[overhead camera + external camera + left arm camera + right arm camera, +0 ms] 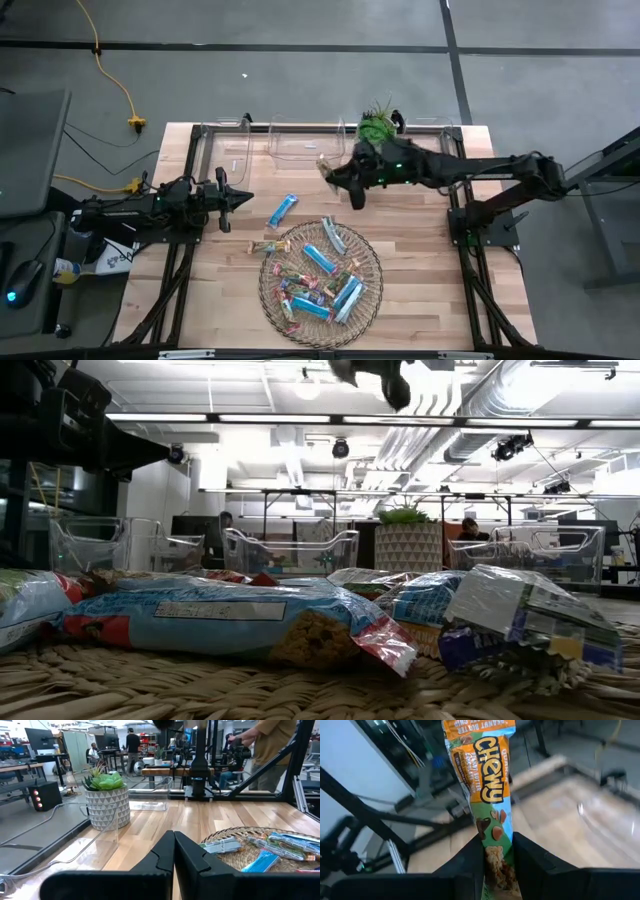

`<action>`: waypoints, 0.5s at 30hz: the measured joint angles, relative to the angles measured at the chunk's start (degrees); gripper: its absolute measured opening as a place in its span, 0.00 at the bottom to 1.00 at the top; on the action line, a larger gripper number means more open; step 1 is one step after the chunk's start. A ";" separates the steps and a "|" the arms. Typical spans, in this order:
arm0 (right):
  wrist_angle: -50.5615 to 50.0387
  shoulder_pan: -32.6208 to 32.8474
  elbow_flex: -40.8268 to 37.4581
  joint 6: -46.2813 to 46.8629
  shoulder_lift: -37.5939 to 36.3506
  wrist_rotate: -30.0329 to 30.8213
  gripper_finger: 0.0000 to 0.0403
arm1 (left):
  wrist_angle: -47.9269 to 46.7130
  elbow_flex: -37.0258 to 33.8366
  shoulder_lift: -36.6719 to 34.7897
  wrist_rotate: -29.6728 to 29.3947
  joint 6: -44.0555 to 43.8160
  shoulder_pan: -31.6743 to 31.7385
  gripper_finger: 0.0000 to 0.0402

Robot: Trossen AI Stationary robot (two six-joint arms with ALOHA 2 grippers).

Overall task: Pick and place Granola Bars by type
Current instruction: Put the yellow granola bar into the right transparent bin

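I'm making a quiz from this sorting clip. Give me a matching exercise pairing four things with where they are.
Things:
1. orange-and-green bar
2. blue bar
3. left tool
4. potted plant

Places:
A. bare wood beside the basket
B. shut, empty, at the table's left
C. the table's far edge
D. clamped in the right tool

Pairs: 1-D, 2-A, 3-B, 4-C

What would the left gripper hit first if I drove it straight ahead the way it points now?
Probably nothing at first. The left gripper, shut and empty, points across bare table toward the right arm's side. A blue bar lies just beside that line and the basket nearer still to the front; height is unclear.
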 joint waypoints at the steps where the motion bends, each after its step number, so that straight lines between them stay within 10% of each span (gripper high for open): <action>1: 0.74 0.00 0.00 -0.65 -1.01 0.19 0.19 | -0.01 0.01 0.00 -0.01 0.00 0.00 0.01; 15: 7.13 0.02 0.02 -14.31 -14.79 18.52 0.19 | -0.01 -0.01 -0.01 0.01 0.00 0.00 0.01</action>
